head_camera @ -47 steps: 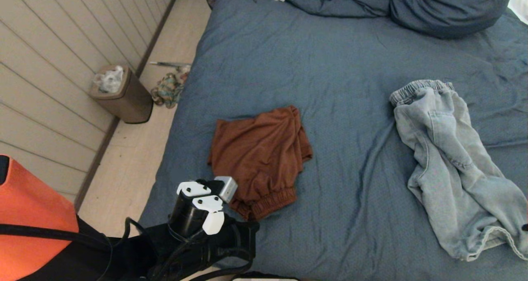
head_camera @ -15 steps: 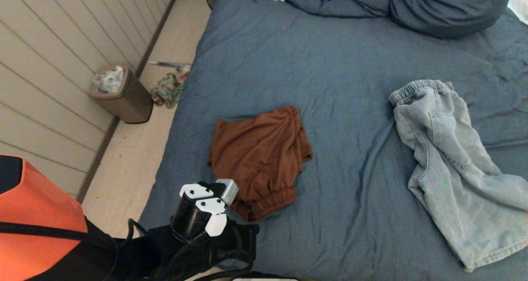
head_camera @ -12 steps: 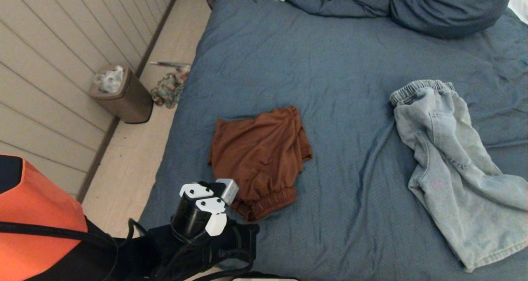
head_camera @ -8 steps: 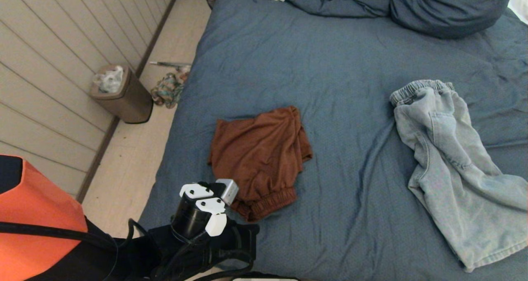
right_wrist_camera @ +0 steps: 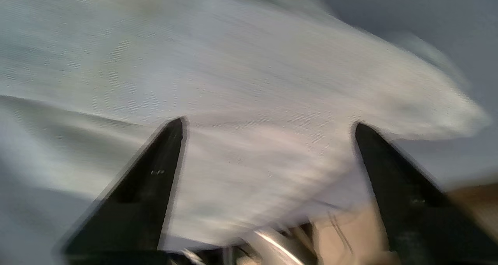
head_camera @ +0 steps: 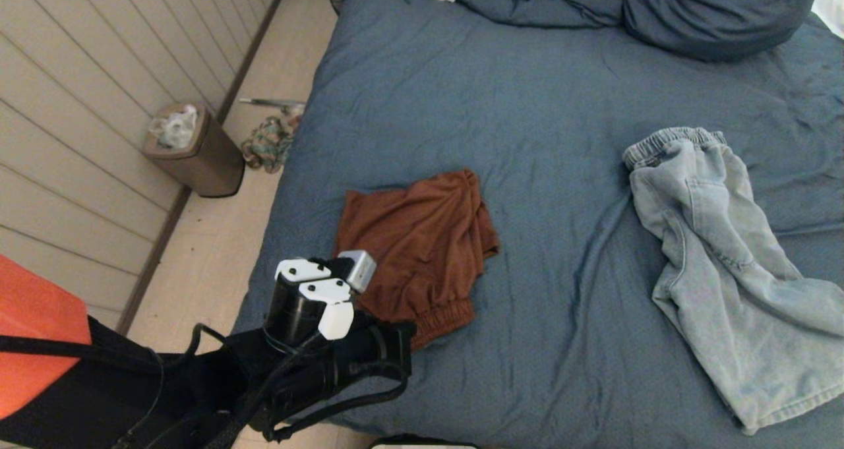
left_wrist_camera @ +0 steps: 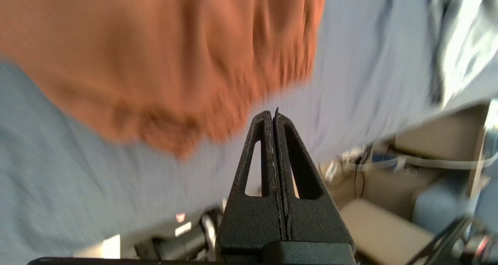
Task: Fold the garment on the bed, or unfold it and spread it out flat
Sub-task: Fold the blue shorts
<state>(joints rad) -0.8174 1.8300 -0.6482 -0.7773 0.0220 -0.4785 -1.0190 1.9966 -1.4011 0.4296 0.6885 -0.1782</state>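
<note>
On the slate-blue bed (head_camera: 527,106) lies a crumpled rust-brown garment (head_camera: 415,244) at centre left. To its right lies a pale denim garment (head_camera: 719,264) with an elastic waistband. My left arm (head_camera: 316,310) hovers over the brown garment's near left hem and hides part of it. The left gripper (left_wrist_camera: 272,115) is shut with nothing in it, its tip just off the brown garment (left_wrist_camera: 163,55). My right gripper (right_wrist_camera: 268,127) is open above the pale denim garment (right_wrist_camera: 241,70) and grips nothing; it is outside the head view.
A bunched blue duvet and pillow (head_camera: 659,7) lie at the head of the bed. On the floor to the left are a brown waste bin (head_camera: 194,152) and a small cloth heap (head_camera: 267,146), beside a panelled wall. The bed's near edge is under my left arm.
My left arm has lifted and moved forward over the brown garment's near hem. The denim garment's lower leg lies flatter than three seconds ago.
</note>
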